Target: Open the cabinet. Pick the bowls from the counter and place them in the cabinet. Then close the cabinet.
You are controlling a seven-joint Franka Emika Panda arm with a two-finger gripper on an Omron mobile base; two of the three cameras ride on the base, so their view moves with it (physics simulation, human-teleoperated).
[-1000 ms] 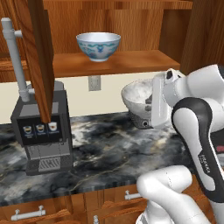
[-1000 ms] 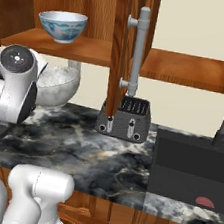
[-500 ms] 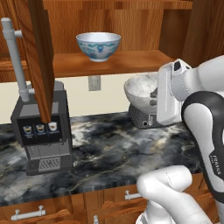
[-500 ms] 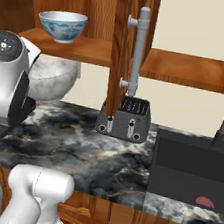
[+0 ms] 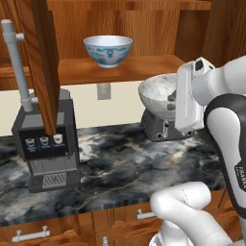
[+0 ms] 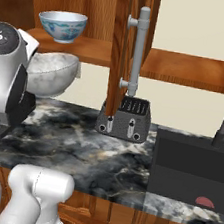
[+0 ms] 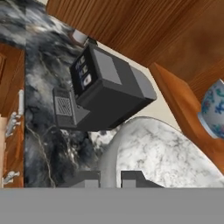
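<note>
Bowls: one white with blue pattern [image 5: 108,50], upright on the open cabinet's [image 5: 120,69] wooden shelf; one speckled grey-white, stone-like [image 5: 157,92], round and deep, held in the air above the counter [image 5: 115,168], just below and in front of that shelf, mouth tilted slightly. Gripper [image 7: 110,179]: fingertips [image 7: 133,178] straddle the stone bowl's rim, closed on it, one inside and one outside. Alongside: coffee machine [image 5: 45,144] at left, toaster [image 6: 124,118] on the counter, sink [image 6: 191,170] at right.
</note>
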